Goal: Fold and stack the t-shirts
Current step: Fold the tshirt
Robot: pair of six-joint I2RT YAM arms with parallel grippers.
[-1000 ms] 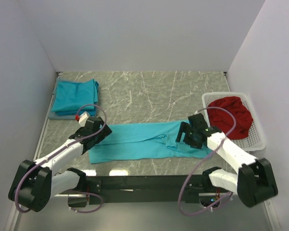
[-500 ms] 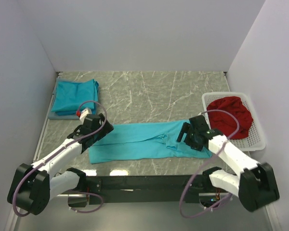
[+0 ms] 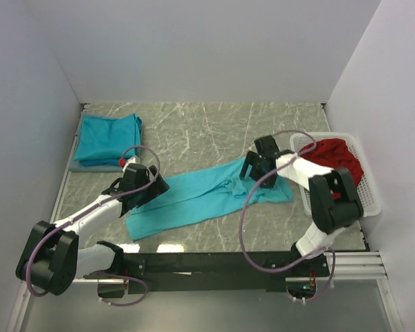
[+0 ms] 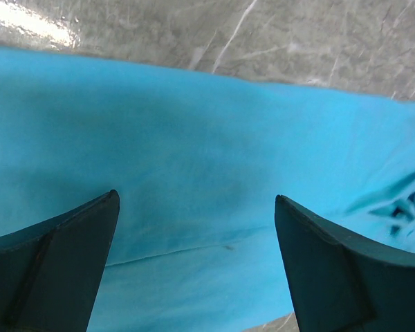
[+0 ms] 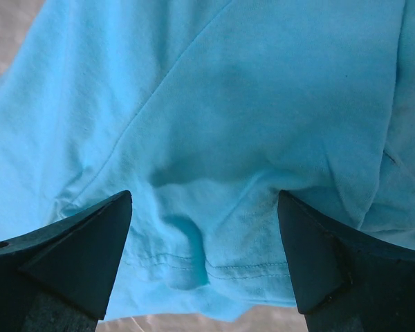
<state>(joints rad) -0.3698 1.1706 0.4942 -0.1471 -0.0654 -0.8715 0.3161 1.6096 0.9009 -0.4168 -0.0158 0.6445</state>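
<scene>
Across the middle of the marbled worktop (image 3: 214, 131), in the top view: one loose t-shirt (image 3: 194, 197), turquoise, rumpled, drawn into a long band. Runs slantwise from the lower left towards the right of centre, with the bunched, creased end at the upper right. Over its lower-left end: the left end effector (image 3: 154, 189), low to the cloth. Shown by the left wrist camera as released, both dark fingers (image 4: 59, 266) set wide apart at the bottom corners of the frame. Between them, smooth turquoise cloth with one stitched seam; along the top edge, a strip of grey marble. Over the upper-right part of the same shirt: the right end effector (image 3: 252, 171), likewise released. In the right wrist view, fingers (image 5: 72, 252) spread to either bottom corner, with a stitched hem and a small puckered fold lying between them; touching the cloth or just above it, cannot tell. In the upper left corner of the worktop: folded t-shirts (image 3: 109, 137), same turquoise, stacked as a neat rectangle on a grey underlay (image 3: 79, 166), well apart from the loose one. At the right edge: a white basket (image 3: 371, 202) holding a heap of red cloth (image 3: 332, 162), just beside the right arm.
</scene>
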